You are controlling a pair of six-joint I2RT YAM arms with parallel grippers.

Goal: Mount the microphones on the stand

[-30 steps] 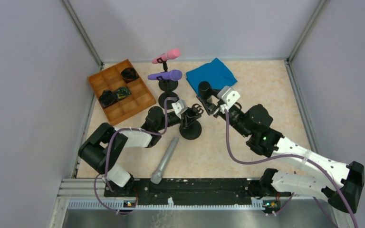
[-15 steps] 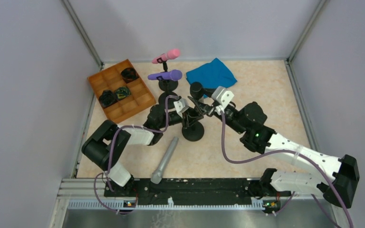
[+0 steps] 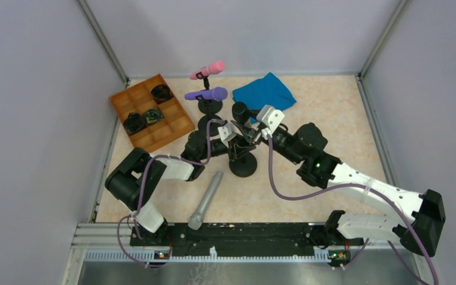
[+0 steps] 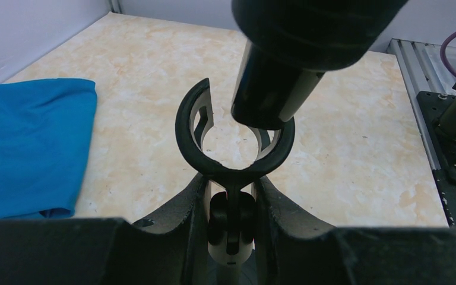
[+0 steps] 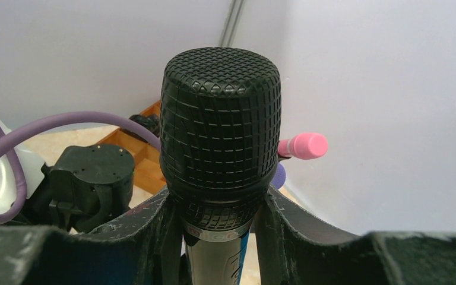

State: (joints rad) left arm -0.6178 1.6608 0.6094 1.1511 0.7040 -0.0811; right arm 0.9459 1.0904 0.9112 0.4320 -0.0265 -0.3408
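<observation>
My left gripper [image 4: 233, 231] is shut on the stem of a black mic stand [image 3: 243, 164], just under its open C-shaped clip [image 4: 191, 127]. My right gripper [image 5: 217, 237] is shut on a black microphone [image 5: 219, 142]; its tail end [image 4: 267, 95] sits at the clip's upper right rim, partly inside the ring. In the top view the black microphone [image 3: 240, 111] angles over the stand, both grippers meeting there. A pink microphone [image 3: 209, 70] and a purple microphone [image 3: 206, 94] sit in stands at the back. A grey microphone [image 3: 206, 200] lies on the table in front.
An orange compartment tray [image 3: 142, 136] holding dark items stands at the left. A blue cloth [image 3: 264, 91] lies at the back, also in the left wrist view [image 4: 29, 142]. Grey walls enclose the table; a black rail runs along the near edge.
My right arm has moved left with the black microphone, bringing its tail end to the stand's clip. My left gripper kept hold of the stand and shifted slightly.
</observation>
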